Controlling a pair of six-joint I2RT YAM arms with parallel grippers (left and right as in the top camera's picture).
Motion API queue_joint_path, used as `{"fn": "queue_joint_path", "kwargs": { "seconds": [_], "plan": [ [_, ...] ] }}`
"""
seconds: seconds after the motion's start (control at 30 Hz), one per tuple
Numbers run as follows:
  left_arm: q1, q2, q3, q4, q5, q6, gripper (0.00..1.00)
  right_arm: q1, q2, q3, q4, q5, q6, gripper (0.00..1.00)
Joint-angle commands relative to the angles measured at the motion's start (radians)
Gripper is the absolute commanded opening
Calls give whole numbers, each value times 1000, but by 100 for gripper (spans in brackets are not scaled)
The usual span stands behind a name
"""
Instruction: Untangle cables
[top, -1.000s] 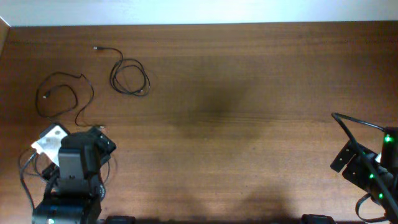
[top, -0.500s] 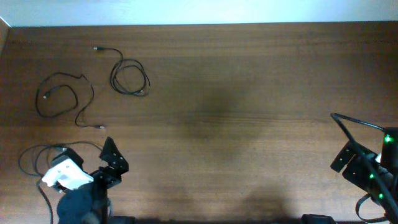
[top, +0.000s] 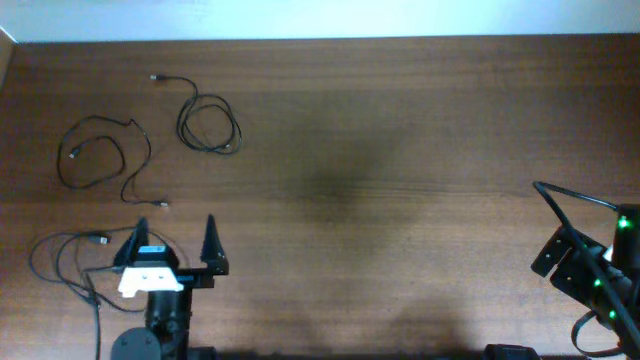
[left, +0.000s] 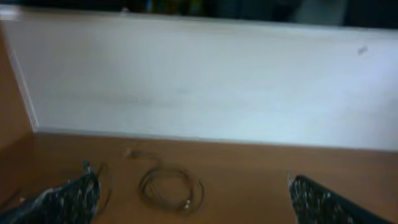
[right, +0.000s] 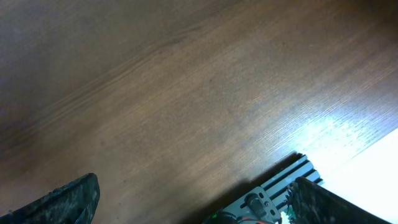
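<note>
Three thin black cables lie apart at the left of the wooden table. A small coil (top: 208, 126) with a plug tail is furthest back; it also shows in the left wrist view (left: 171, 190). A loose loop (top: 100, 155) lies left of the coil. A third cable (top: 60, 250) lies near the front left edge. My left gripper (top: 174, 240) is open and empty, just right of the third cable, facing the far side; its wide-apart fingers (left: 191, 182) frame the coil. My right gripper (top: 552, 257) is at the front right, open and empty (right: 196, 183) over bare wood.
A white wall (left: 199, 81) runs along the table's far edge. An aluminium frame rail with wiring (right: 280, 186) sits under the right arm by the table's front edge. A thick black arm cable (top: 570, 195) arcs above the right arm.
My left arm has moved to the right and turned to face the far side, open. The third cable, covered before, now lies uncovered at the front left. The right arm has not moved.
</note>
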Motion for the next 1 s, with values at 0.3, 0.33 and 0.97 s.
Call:
{"fn": "queue_joint_path", "kwargs": {
  "seconds": [0.3, 0.33, 0.97],
  "plan": [
    [-63, -6, -311, 140, -12, 107, 99, -3, -2, 8, 0, -2, 0, 99],
    [-63, -6, -311, 142, -11, 106, 99, -3, -2, 8, 0, -2, 0, 98],
    [-63, -5, -311, 143, -11, 107, 99, 0, -19, -129, 405, 39, 0, 98]
  ]
}}
